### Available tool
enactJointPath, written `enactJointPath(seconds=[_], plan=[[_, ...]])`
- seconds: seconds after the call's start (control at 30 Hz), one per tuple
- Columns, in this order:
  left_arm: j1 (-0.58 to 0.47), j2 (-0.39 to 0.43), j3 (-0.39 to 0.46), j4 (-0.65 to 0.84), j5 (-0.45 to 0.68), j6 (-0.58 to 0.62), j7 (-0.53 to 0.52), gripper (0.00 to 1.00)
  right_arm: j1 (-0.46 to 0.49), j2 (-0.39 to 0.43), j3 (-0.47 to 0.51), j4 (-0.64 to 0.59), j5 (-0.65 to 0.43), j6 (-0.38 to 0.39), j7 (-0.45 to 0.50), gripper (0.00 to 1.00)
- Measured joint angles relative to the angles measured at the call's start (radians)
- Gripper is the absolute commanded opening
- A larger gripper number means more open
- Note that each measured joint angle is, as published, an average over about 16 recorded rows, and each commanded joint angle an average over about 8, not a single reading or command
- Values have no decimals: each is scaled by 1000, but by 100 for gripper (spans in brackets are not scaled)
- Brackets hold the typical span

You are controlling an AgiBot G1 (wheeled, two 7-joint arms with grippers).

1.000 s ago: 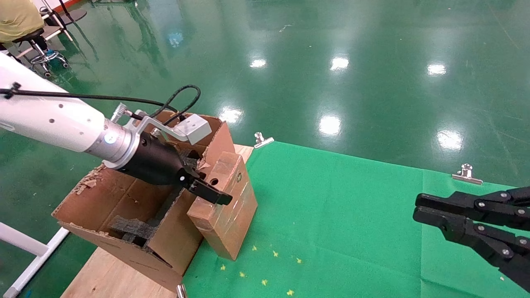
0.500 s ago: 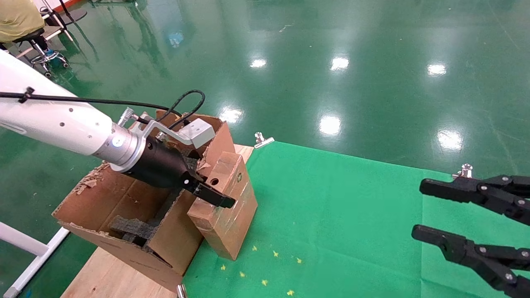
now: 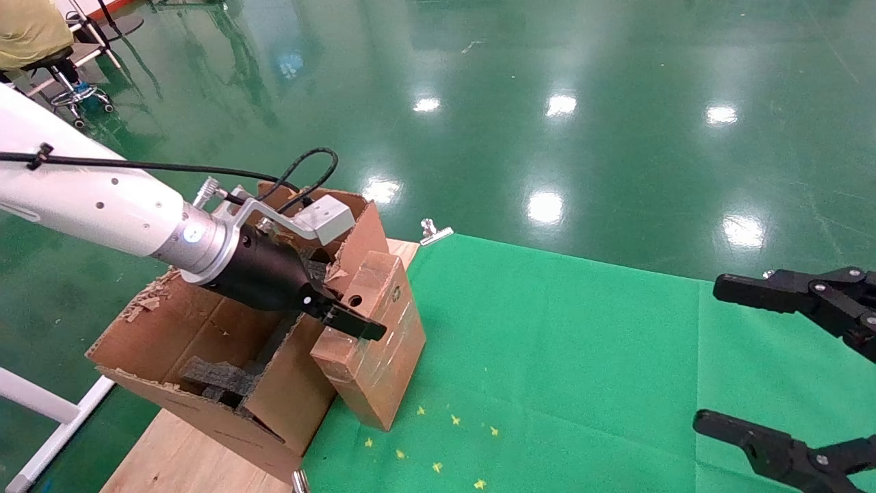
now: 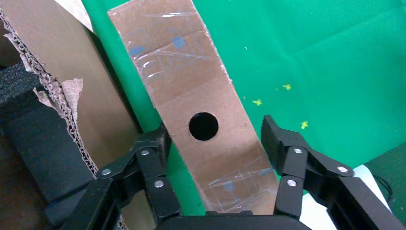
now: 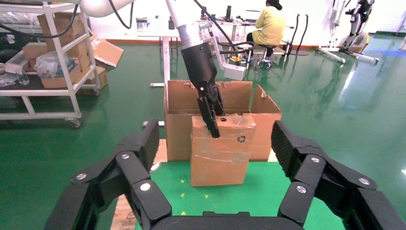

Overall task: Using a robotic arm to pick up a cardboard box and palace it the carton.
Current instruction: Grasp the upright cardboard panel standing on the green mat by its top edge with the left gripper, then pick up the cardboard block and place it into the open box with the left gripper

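Note:
The small taped cardboard box (image 3: 380,342) stands on end on the green cloth, against the carton (image 3: 205,329), its narrow end with the round hole facing up. My left gripper (image 3: 349,318), on the white arm, is open and straddles that top end. In the left wrist view (image 4: 215,136) one finger sits at the box (image 4: 191,81) edge on the carton side and the other stands a little off the opposite edge. My right gripper (image 3: 712,352) is open wide and empty over the cloth's right side, facing the box (image 5: 220,153).
The carton's ragged wall (image 4: 72,72) and black foam (image 3: 212,376) lie right beside the box. The green cloth (image 3: 547,342) is clamped by metal clips (image 3: 433,231) (image 3: 771,286) on a wooden table (image 3: 178,452). A seated person (image 5: 269,24) and shelves (image 5: 48,48) are far behind.
My right gripper's fingers have spread from nearly shut to wide open. My left gripper lowered slightly over the box top, then held still. The box has not moved.

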Motion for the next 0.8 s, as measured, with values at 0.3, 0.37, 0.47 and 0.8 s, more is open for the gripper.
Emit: enactJointPath(seconds=[0.3,0.37,0.47,0.8], plan=[[-7,0,-5,-9,-11,3,9,0,0,0,0,0,0,0,0,100],[-14,-1,-10,-14,-20,3,17,0,0,0,0,0,0,0,0,100],[-33,-4,-22,-23,-37,2,33,0,0,0,0,0,0,0,0,100],[-198,-28,-101,5,-77,-14,145,0,0,0,0,0,0,0,0,100]])
